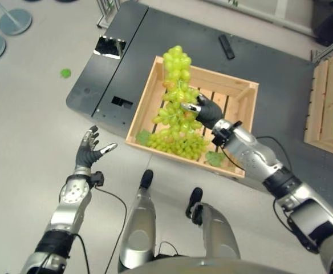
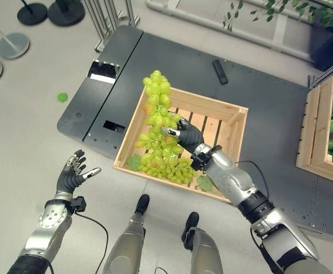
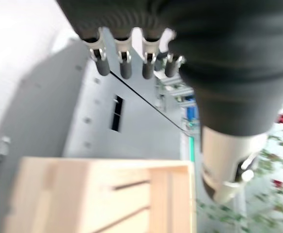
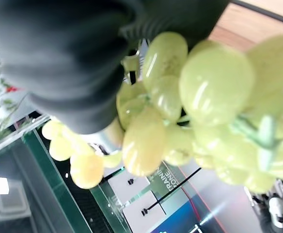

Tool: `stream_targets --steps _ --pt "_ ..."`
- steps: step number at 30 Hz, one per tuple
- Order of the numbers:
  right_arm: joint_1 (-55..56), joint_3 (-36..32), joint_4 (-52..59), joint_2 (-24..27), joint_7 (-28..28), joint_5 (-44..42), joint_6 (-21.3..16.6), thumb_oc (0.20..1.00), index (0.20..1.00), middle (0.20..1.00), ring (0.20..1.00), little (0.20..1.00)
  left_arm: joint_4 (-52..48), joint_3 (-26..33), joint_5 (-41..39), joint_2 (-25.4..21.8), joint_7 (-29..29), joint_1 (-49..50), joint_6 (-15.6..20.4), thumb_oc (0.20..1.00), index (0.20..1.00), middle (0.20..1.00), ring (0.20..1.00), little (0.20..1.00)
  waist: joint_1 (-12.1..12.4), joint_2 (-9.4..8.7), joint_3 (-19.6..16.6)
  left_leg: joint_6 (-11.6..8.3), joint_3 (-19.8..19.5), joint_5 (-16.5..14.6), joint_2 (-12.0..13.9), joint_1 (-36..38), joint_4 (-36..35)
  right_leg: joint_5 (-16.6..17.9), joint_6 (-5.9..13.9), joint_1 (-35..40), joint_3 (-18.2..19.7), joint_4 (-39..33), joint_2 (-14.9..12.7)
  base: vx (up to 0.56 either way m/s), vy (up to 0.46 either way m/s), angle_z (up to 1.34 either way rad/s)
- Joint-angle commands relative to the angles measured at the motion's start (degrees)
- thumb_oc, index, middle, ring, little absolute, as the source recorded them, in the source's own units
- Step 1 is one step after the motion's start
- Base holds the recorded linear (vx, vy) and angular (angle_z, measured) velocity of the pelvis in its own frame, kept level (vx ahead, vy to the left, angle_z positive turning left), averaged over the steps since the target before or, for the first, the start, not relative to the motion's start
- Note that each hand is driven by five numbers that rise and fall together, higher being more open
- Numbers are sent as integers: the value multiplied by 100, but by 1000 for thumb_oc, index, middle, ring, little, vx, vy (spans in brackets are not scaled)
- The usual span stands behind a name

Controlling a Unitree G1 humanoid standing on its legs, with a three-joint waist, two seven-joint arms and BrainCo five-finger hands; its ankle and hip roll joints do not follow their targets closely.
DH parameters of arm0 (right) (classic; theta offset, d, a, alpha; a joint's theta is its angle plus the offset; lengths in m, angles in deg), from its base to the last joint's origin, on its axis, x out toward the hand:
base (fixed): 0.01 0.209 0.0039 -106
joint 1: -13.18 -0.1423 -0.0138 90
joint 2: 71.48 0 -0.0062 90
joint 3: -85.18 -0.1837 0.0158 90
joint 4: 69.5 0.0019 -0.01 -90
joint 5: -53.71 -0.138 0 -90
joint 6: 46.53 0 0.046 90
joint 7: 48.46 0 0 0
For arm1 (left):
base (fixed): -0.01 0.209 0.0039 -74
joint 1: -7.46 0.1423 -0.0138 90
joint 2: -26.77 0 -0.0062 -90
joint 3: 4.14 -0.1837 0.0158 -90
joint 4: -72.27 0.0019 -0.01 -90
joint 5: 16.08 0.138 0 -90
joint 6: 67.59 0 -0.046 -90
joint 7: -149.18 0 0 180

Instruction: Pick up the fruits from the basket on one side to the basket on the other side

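Our right hand (image 1: 207,112) grips the grapes (image 1: 178,108) high above the crate; left hand (image 1: 90,149) spread open over bare floor (image 1: 24,103).

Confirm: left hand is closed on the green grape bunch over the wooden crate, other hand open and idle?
Wrong hand. The right hand is closed on the green grape bunch over the wooden crate, as the left eye view shows. The left hand is the open, idle one.

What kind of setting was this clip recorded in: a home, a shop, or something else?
Most likely a lab or demo hall, not a home. A wooden crate sits on a dark metal platform on a pale floor, with stanchion bases nearby. The right hand holds green grapes; the left hand is open.
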Motion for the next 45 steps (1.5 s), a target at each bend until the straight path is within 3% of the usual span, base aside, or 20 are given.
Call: stream_targets --steps 1,9,13,16,18,21,26,31,35,45 --pt "72 -272 587 23 321 47 -344 200 200 200 200 200 -234 108 16 -151 76 123 238 1000 1000 1000 1000 1000 -234 -277 -561 205 175 -201 -160 278 -38 597 538 422 -44 -729 -210 63 27 -1" --pt "582 -640 983 797 484 458 -313 200 200 200 200 200 -748 202 -97 -134 364 444 215 1000 1000 1000 1000 1000 -397 -257 -989 247 328 -319 -92 628 -140 623 577 683 47 -882 -163 69 23 -9" --pt "883 -726 1019 1224 632 627 -287 200 200 200 200 200 -1169 65 -648 -168 839 590 190 1000 1000 1000 1000 1000 -475 -241 -1171 258 389 -353 -66 769 -212 620 590 784 90 -963 -135 58 10 -12" --pt "940 -497 1053 1612 813 794 -224 200 200 200 200 200 -1630 -189 -1513 -420 1389 608 82 1000 1000 1000 1000 1000 -540 -220 -1298 264 424 -387 -46 868 -239 617 600 863 118 -999 -121 51 4 -8" --pt "948 -457 1000 1642 806 882 -242 200 200 200 200 200 -1730 -291 -1765 -503 1531 583 12 1000 1000 1000 1000 1000 -555 -215 -1327 266 443 -394 -48 902 -250 617 603 894 121 -1017 -113 39 4 -9" --pt "622 -12 895 2027 816 1539 -352 200 200 200 200 200 -2103 -606 -2573 -967 1975 472 -192 1000 1000 1000 1000 1000 -600 -195 -1427 281 476 -423 -39 989 -270 633 611 969 151 -1081 -92 42 -1 -9" --pt "428 381 600 1779 820 1757 -357 200 200 200 200 200 -2300 -1135 -3184 -1206 2150 84 -326 1000 1000 1000 1000 1000 -634 -192 -1486 285 507 -437 -33 1056 -292 641 618 1028 184 -1127 -74 9 0 0" --pt "-8 943 462 1521 758 1953 -419 200 200 200 200 200 -2621 -2172 -3935 -1509 2393 -683 -598 1000 1000 1000 1000 1000 -713 -216 -1553 295 556 -471 -35 1107 -293 659 631 1063 248 -1179 -60 0 0 0" --pt "-341 1344 598 1459 757 2028 -455 200 200 200 200 200 -2770 -2886 -4262 -1492 2416 -1062 -720 1000 1000 1000 1000 1000 -760 -266 -1561 301 592 -490 -23 1154 -306 665 637 1071 306 -1193 -45 7 1 -2" --pt "-591 1588 641 1292 583 2124 -591 200 200 200 200 200 -3036 -3852 -4677 -1280 2422 -1584 -909 1000 1000 1000 1000 1000 -822 -331 -1591 312 640 -509 -7 1226 -358 684 654 1119 369 -1250 -25 1 1 -5"
